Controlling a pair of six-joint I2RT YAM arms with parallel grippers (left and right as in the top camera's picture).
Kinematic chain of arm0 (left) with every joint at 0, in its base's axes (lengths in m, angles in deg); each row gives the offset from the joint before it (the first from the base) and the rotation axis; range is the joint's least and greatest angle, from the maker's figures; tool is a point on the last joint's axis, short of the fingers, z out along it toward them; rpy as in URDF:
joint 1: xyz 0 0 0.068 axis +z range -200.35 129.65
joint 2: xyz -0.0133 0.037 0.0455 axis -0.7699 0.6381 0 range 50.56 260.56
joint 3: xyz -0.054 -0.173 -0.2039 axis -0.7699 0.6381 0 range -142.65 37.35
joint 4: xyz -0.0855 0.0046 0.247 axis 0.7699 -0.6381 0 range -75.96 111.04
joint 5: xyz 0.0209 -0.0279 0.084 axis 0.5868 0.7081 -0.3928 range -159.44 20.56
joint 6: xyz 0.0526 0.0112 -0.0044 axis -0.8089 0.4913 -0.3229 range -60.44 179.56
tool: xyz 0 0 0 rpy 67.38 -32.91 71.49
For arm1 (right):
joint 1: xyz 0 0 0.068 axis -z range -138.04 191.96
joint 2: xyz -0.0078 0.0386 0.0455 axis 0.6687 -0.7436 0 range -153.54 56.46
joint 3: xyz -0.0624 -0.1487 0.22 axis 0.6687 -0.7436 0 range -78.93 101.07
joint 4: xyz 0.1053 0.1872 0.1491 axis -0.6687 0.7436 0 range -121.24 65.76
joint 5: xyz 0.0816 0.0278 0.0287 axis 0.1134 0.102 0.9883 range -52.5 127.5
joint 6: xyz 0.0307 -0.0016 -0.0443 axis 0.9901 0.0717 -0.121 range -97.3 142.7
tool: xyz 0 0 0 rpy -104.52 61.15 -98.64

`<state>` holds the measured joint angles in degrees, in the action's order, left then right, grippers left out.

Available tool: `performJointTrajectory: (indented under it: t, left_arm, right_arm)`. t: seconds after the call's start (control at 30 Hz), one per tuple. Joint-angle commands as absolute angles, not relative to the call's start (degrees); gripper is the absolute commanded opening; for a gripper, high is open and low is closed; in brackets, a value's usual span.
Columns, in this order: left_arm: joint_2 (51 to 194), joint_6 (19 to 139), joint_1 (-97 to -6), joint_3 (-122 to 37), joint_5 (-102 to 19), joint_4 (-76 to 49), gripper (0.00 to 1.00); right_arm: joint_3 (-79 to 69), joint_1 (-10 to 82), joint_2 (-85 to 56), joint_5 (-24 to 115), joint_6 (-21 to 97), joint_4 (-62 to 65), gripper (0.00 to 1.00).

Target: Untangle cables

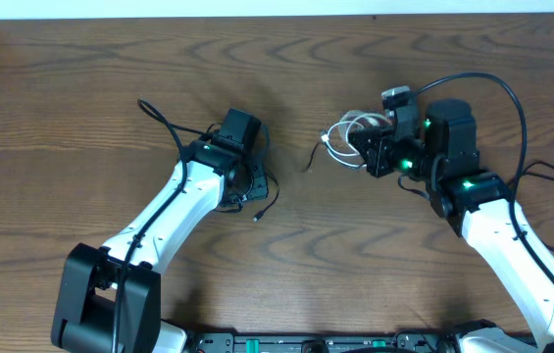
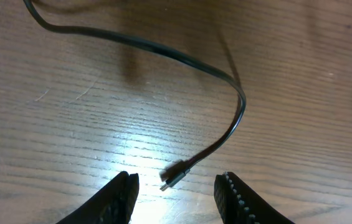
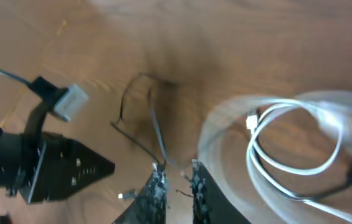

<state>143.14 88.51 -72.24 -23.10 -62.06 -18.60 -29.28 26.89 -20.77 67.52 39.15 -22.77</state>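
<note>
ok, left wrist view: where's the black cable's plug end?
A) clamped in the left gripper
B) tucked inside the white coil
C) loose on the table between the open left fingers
C: the black cable ends in a plug lying on the table, in the gap of the open left gripper and touching neither finger.

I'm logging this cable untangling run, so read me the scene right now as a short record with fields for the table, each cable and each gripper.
surface: brown wood-grain table
black cable: thin black cord with a small plug, lying loose on the table, plug end between the left fingers, untouched
white cable: thin white cord, coiled in loops beside the right gripper
left gripper: open, holding nothing
right gripper: jaws nearly together; a thin dark strand runs up to them, grip unclear
</note>
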Motion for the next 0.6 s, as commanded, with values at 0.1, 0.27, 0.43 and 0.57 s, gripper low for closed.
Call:
performJointTrajectory:
  t: [0.1, 0.27, 0.43, 0.57]
  left_arm:
    - [143.4, 89.23, -72.02, -22.88, -62.15, -18.78, 0.45]
    - [143.4, 89.23, -72.02, -22.88, -62.15, -18.78, 0.45]
    - [143.4, 89.23, -72.02, -22.88, -62.15, -18.78, 0.45]
    - [143.4, 89.25, -72.02, -22.88, -62.13, -18.78, 0.45]
  right_arm:
    - [-28.78, 26.61, -20.27, 64.63, 34.85, -19.99, 0.11]
    - [-28.78, 26.61, -20.29, 56.26, 34.82, -18.07, 0.21]
    - [-28.8, 26.61, -20.64, 49.66, 33.95, -15.03, 0.37]
    - [-28.91, 26.65, -23.09, 44.46, 31.54, -12.95, 0.5]
